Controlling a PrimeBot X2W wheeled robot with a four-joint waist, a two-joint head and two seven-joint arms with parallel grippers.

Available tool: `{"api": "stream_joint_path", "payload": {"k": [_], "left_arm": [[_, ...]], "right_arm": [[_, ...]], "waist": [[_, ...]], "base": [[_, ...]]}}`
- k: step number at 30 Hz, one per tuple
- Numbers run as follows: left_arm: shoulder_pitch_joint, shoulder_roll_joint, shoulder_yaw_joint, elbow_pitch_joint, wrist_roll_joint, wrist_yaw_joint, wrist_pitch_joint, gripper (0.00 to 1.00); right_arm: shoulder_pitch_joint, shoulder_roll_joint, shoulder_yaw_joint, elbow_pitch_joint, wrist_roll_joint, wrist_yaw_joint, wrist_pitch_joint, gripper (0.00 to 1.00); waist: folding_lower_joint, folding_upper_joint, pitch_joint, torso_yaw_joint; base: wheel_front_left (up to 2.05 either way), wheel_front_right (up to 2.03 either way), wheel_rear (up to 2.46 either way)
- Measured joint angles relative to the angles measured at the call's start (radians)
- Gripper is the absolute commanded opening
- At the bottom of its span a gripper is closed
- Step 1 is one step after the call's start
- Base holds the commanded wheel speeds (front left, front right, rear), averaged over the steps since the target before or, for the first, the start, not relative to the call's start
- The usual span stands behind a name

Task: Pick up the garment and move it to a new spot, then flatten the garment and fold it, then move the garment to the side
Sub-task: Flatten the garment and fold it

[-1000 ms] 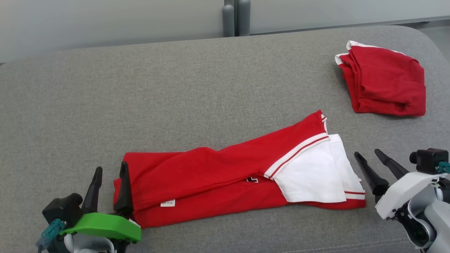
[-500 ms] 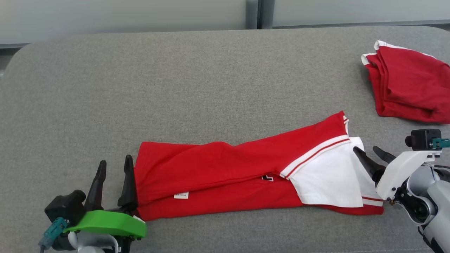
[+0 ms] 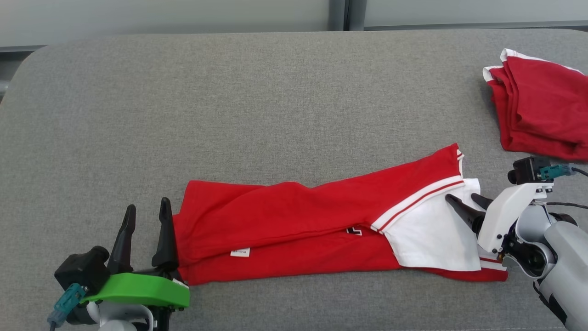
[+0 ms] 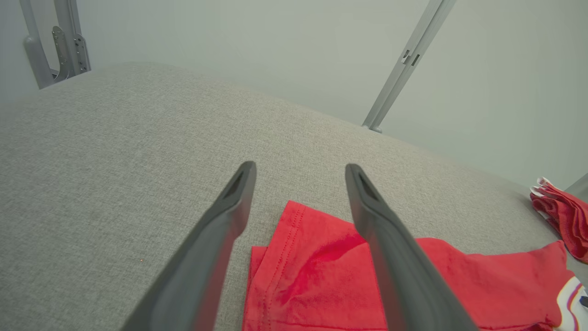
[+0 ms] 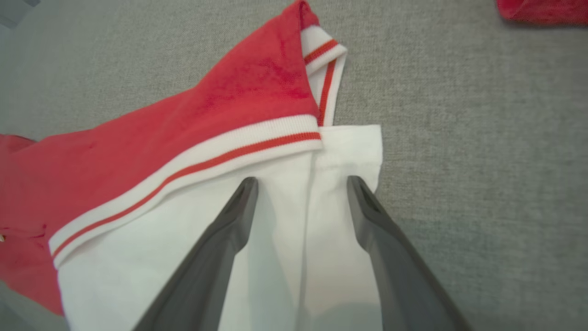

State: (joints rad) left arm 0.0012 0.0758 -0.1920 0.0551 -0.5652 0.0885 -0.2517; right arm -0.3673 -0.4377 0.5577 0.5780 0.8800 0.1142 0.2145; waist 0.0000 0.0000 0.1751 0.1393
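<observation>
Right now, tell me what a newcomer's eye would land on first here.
The long red and white garment stretched across the near side of the grey padded surface stands out first. The open left end effector sits at its red end, and the open right end effector is over its white panel. A folded red bundle lies apart at the far right.

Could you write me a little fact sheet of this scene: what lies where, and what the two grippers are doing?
surface: grey fabric-covered table
main garment: red and white shirt, folded lengthwise, lying near the front edge
left gripper: open, at the shirt's red hem end
right gripper: open, over the shirt's white end
gripped: nothing yet
also there: folded red garment, far right, apart from the shirt
</observation>
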Motion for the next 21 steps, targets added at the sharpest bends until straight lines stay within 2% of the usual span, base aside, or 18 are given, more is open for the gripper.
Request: {"api": "stream_joint_path", "payload": {"k": [6, 8, 10, 11, 12, 14, 15, 21], "left_arm": [[0.000, -0.004, 0.002, -0.004, 0.006, 0.000, 0.000, 1.00], [0.000, -0.005, 0.002, -0.005, 0.007, 0.000, 0.000, 1.00], [0.000, -0.007, 0.003, -0.006, 0.007, 0.000, 0.000, 1.00], [0.000, -0.007, 0.003, -0.006, 0.007, 0.000, 0.000, 1.00], [0.000, -0.008, 0.004, -0.006, 0.007, 0.000, 0.000, 1.00], [0.000, -0.010, 0.009, -0.007, 0.007, 0.000, 0.000, 1.00], [0.000, -0.011, 0.012, -0.008, 0.007, 0.000, 0.000, 1.00], [0.004, -0.018, 0.035, -0.008, 0.007, 0.000, 0.000, 1.00]], "right_arm": [[-0.041, 0.015, 0.012, 0.033, 0.002, 0.000, 0.037, 0.98], [-0.053, 0.024, 0.017, 0.044, 0.003, 0.000, 0.051, 0.79], [-0.060, 0.027, 0.023, 0.052, 0.011, 0.000, 0.060, 0.46], [-0.062, 0.028, 0.025, 0.054, 0.011, 0.000, 0.060, 0.44], [-0.065, 0.028, 0.026, 0.057, 0.012, 0.000, 0.061, 0.36], [-0.073, 0.030, 0.033, 0.060, 0.012, 0.000, 0.061, 0.15], [-0.077, 0.034, 0.035, 0.060, 0.012, 0.000, 0.061, 0.00], [-0.100, 0.034, 0.040, 0.065, 0.008, 0.009, 0.044, 0.00]], "waist": [[0.0000, 0.0000, 0.008, 0.004], [0.0000, 0.0000, 0.010, 0.006], [0.0000, 0.0000, 0.012, 0.009], [0.0000, 0.0000, 0.014, 0.011], [0.0000, 0.0000, 0.014, 0.012], [0.0000, 0.0000, 0.016, 0.016], [0.0000, 0.0000, 0.017, 0.017], [0.0000, 0.0000, 0.009, 0.009]], "base": [[0.00, 0.00, 0.00], [0.00, 0.00, 0.00], [0.00, 0.00, 0.00], [0.00, 0.00, 0.00], [0.00, 0.00, 0.00], [0.00, 0.00, 0.00], [0.00, 0.00, 0.00], [0.00, 0.00, 0.00]]}}
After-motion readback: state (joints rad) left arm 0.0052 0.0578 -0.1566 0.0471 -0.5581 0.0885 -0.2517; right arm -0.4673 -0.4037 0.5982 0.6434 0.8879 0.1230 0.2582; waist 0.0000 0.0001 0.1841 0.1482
